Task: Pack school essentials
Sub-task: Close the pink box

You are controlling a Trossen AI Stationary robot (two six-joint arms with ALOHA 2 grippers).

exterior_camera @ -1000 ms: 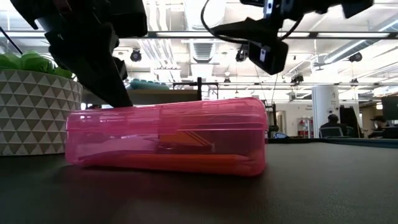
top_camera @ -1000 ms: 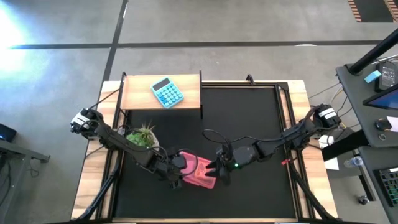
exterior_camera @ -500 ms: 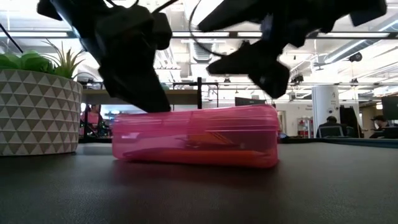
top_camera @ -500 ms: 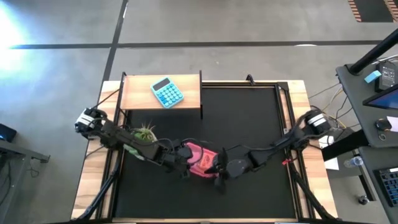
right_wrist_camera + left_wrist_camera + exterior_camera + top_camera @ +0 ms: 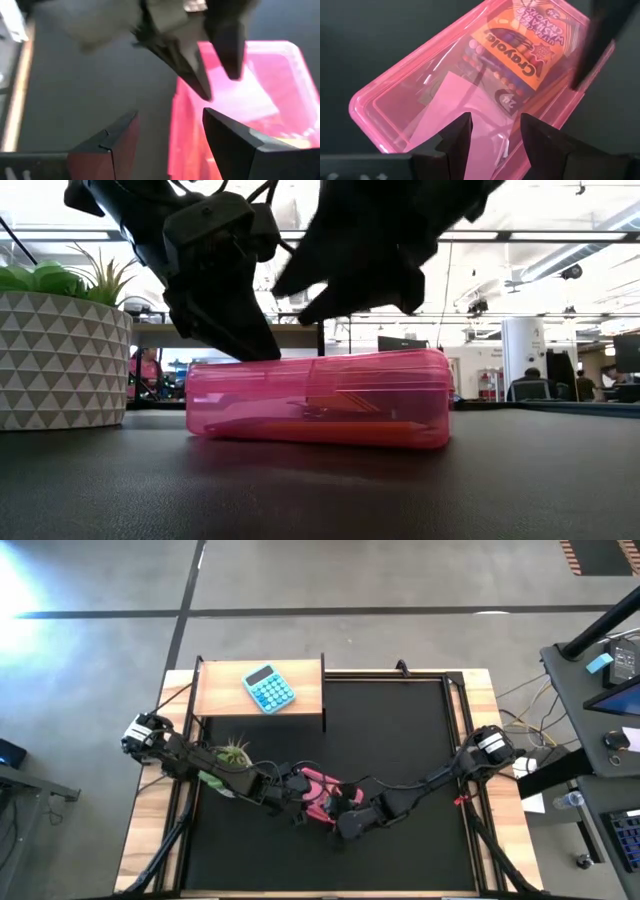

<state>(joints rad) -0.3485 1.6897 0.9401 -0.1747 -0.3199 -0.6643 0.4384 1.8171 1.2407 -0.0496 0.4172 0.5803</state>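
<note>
Nearly finished, judging by the lie of things. Lid down on the pink case (image 5: pixel 318 402), flat on the black table (image 5: pixel 400 730) toward its front edge, just beside the potted plant (image 5: pixel 232 755). Visible through the clear lid from the left wrist view: the crayon box (image 5: pixel 530 45) and a pale note pad (image 5: pixel 452 97); through the side wall in the low view, a long orange pencil (image 5: pixel 320 425) along the bottom. Impossible to tell scissors or pens apart inside. No loose stationery anywhere on the table in the high view. Only the light-blue calculator (image 5: pixel 269 688) outside, on the wooden shelf at the back, well apart from the case. Left gripper (image 5: pixel 495 122) right over the lid at the case's plant-side end, fingers spread, nothing held between them. Right gripper (image 5: pixel 170 117) at the other end, fingers likewise apart, holding nothing, one poised over the case's edge. Probably left to do: pressing the lid fully shut or latching it, then pulling both arms clear; impossible to tell whether the latch has already caught.
</note>
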